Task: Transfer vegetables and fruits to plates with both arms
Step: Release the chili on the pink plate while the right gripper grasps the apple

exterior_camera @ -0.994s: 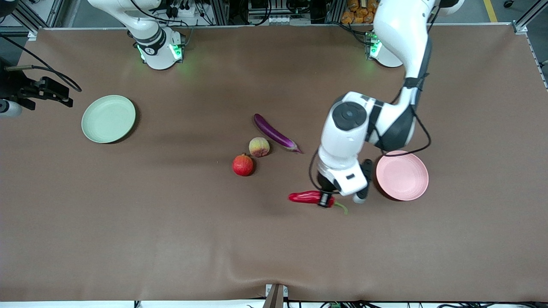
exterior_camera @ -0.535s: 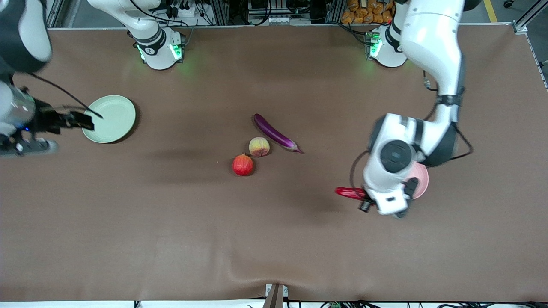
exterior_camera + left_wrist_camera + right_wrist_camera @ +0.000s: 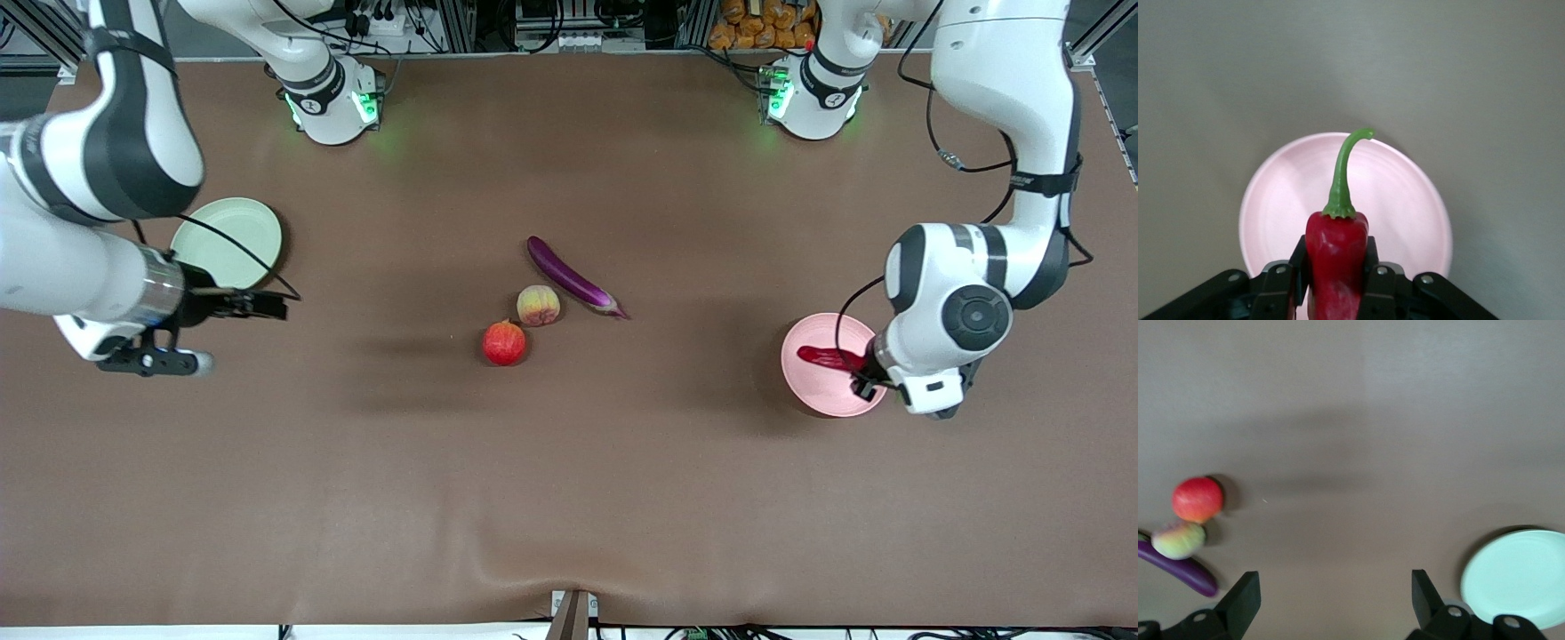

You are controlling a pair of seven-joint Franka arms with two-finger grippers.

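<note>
My left gripper [image 3: 861, 378] is shut on the red chili pepper [image 3: 822, 357] and holds it over the pale pink plate [image 3: 822, 396]. In the left wrist view the chili [image 3: 1337, 250] sits between the fingers of the left gripper [image 3: 1336, 270], green stem out over the pink plate [image 3: 1405, 193]. My right gripper [image 3: 267, 306] is open and empty over bare table beside the pale green plate [image 3: 240, 233]. The purple eggplant [image 3: 572, 277], peach [image 3: 538, 305] and pomegranate [image 3: 504, 342] lie together mid-table. The right wrist view shows the open right gripper [image 3: 1335, 593], pomegranate [image 3: 1198, 499], peach [image 3: 1178, 540], eggplant [image 3: 1178, 568] and green plate [image 3: 1515, 577].
The brown table cloth [image 3: 569, 498] spans the whole view. The two arm bases [image 3: 333, 98] [image 3: 809, 98] stand along the farthest edge. The right arm's forearm [image 3: 80, 267] hangs over the table's end by the green plate.
The left gripper has lifted the chili off the table and carried it toward the left arm's end, over the pink plate. The right arm has swung in beside the green plate.
</note>
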